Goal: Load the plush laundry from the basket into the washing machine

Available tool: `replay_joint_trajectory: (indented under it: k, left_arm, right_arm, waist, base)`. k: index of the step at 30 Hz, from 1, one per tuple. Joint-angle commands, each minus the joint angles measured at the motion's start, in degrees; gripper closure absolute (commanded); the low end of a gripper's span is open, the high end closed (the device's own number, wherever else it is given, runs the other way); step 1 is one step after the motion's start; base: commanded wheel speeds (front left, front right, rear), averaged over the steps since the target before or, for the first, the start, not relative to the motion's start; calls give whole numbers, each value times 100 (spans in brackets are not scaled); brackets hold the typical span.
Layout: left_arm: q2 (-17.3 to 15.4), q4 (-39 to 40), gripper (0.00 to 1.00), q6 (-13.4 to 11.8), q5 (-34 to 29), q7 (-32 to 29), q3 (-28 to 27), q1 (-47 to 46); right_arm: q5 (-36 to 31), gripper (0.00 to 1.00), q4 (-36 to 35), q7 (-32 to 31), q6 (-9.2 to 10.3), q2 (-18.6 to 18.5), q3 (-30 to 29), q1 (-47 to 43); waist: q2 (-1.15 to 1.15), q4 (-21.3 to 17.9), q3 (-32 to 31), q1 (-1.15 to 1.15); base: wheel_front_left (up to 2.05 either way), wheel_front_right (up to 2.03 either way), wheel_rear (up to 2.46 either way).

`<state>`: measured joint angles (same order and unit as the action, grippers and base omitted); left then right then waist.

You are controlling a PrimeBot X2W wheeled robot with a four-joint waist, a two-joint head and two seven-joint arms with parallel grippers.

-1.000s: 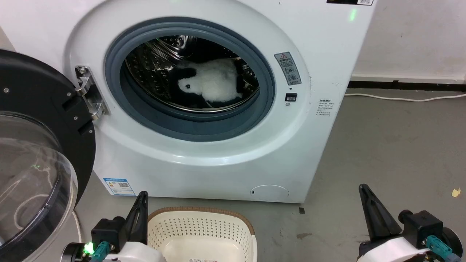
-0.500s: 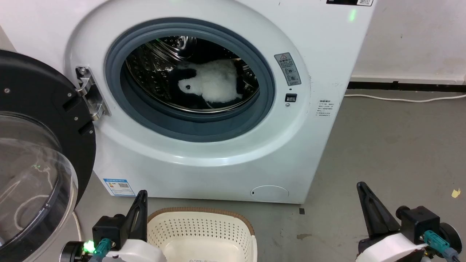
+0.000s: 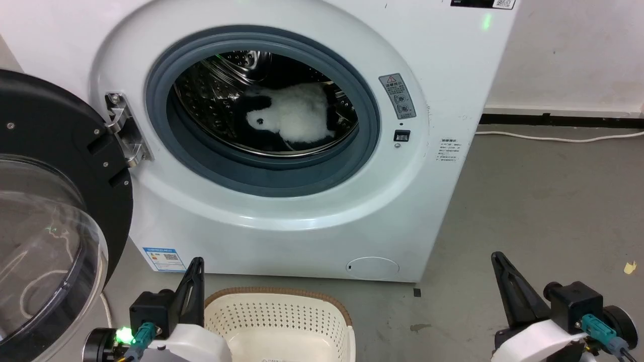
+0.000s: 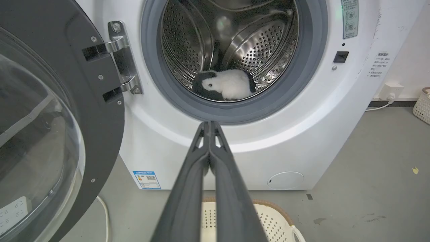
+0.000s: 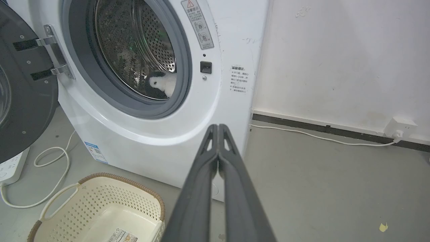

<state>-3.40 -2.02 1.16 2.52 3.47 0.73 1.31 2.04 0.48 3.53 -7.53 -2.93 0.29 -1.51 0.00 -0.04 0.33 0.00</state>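
Observation:
The plush laundry (image 3: 297, 118), white with black limbs, lies inside the steel drum of the washing machine (image 3: 282, 211); it also shows as plush laundry (image 4: 228, 84) and plush laundry (image 5: 163, 84). The cream basket (image 3: 282, 322) stands on the floor before the machine with nothing in it but a label, seen too as basket (image 5: 100, 208). My left gripper (image 3: 196, 264) is shut and empty beside the basket's left rim, its fingers pressed together in the left wrist view as left gripper (image 4: 210, 123). My right gripper (image 3: 497, 257) is shut and empty at the lower right, also right gripper (image 5: 218, 126).
The washer's door (image 3: 50, 211), black-framed with a clear dome, hangs open at the left. A white cable (image 5: 50, 168) and power strip (image 5: 10, 166) lie on the floor under it. Another cable (image 3: 558, 136) runs along the wall at the right. Bare grey floor spreads to the right.
The left gripper has risen slightly in the head view and the right one has drifted a little left. The plush and the basket have not moved.

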Motion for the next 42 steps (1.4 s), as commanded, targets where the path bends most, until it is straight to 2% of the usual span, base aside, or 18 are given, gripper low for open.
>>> replay_joint_trajectory:
  k: [1, 42]
  left_arm:
    - [6, 43, 100, -29, -56, -40, -25, -74]
    - [52, 202, 100, -116, -252, -347, -73, -131]
  right_arm:
    - [-45, 100, -29, -45, 3, 4, -13, 76]
    - [-204, 100, -48, -353, 4, 5, -29, 151]
  waist:
    - [0, 1, -2, 0]
    - [0, 4, -33, 0]
  base:
    - [0, 0, 0]
    - [0, 0, 0]
